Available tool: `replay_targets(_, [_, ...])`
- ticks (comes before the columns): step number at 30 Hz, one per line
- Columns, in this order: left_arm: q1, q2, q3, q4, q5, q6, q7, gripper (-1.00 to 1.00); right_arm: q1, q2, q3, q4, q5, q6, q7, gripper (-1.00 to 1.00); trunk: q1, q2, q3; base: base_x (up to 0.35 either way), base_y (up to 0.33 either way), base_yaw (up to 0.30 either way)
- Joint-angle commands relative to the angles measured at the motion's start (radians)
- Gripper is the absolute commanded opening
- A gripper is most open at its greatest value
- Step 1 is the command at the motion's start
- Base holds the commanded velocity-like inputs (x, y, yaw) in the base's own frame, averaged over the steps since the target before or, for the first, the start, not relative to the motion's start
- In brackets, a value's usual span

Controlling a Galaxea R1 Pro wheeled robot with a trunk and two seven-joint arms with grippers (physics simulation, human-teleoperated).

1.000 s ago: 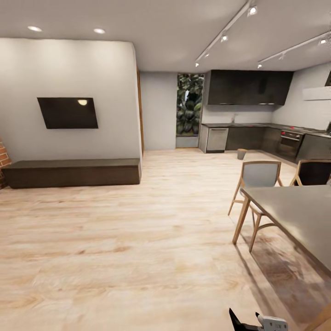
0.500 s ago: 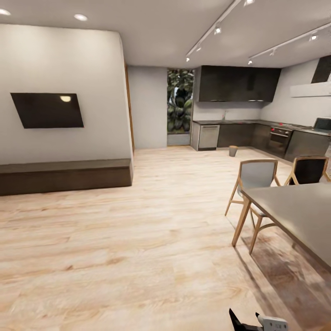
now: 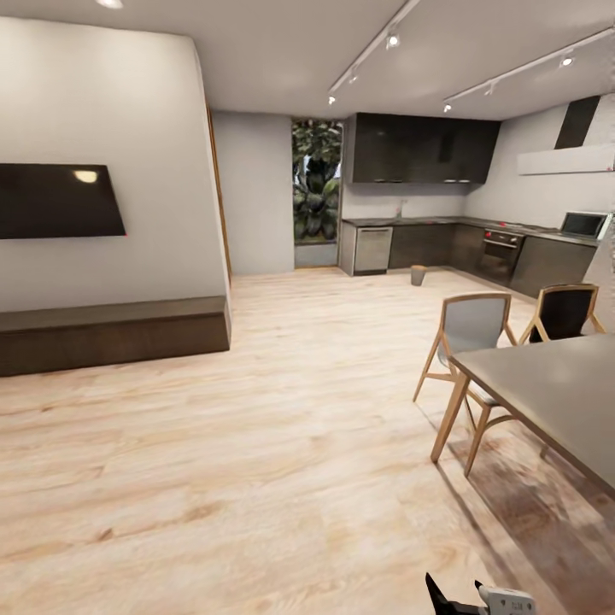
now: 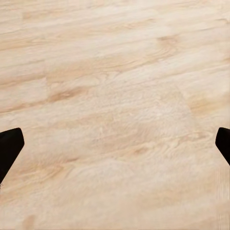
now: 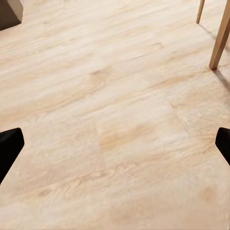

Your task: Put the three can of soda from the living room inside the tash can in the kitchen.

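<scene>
Open-plan room seen from the head camera. The tash can (image 3: 418, 275) stands on the light wood floor (image 3: 256, 444) in the kitchen (image 3: 444, 222) at the far end, just before the dark cabinets. Nearer, two chairs (image 3: 468, 329) adjoin a grey dining table (image 3: 555, 393). Left hand (image 4: 115, 143) and right hand (image 5: 115, 143) are each spread wide, empty, over bare floor.
</scene>
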Motion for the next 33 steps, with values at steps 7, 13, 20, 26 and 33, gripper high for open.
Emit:
replay_targets(7, [0.000,0.000,0.000,0.000,0.000,0.000,0.000,1.00,0.000,0.000,0.001,0.000,0.000,-0.001,0.000,1.00,0.000,0.000,-0.009,0.303,0.191,-0.148])
replay_targets(13, [0.000,0.001,0.000,0.000,0.000,0.000,0.000,1.00,0.000,0.001,0.001,0.000,0.001,-0.002,0.000,1.00,0.000,0.000,-0.016,0.303,0.191,-0.152])
replay_targets(20, [0.000,0.001,0.000,0.000,0.000,0.000,0.000,1.00,0.000,0.001,0.001,0.000,0.001,-0.003,-0.001,1.00,0.000,0.000,-0.022,0.303,0.190,-0.096])
replay_targets(26, [0.000,0.001,0.000,0.000,0.000,0.000,0.000,1.00,0.000,0.002,0.001,0.000,0.001,-0.003,-0.001,1.00,0.000,0.000,-0.023,0.303,0.190,-0.025])
replay_targets(33, [0.000,0.001,0.000,0.000,0.000,0.000,0.000,1.00,0.000,0.002,0.001,0.000,0.000,-0.003,0.000,1.00,0.000,0.000,-0.023,0.303,0.190,-0.167])
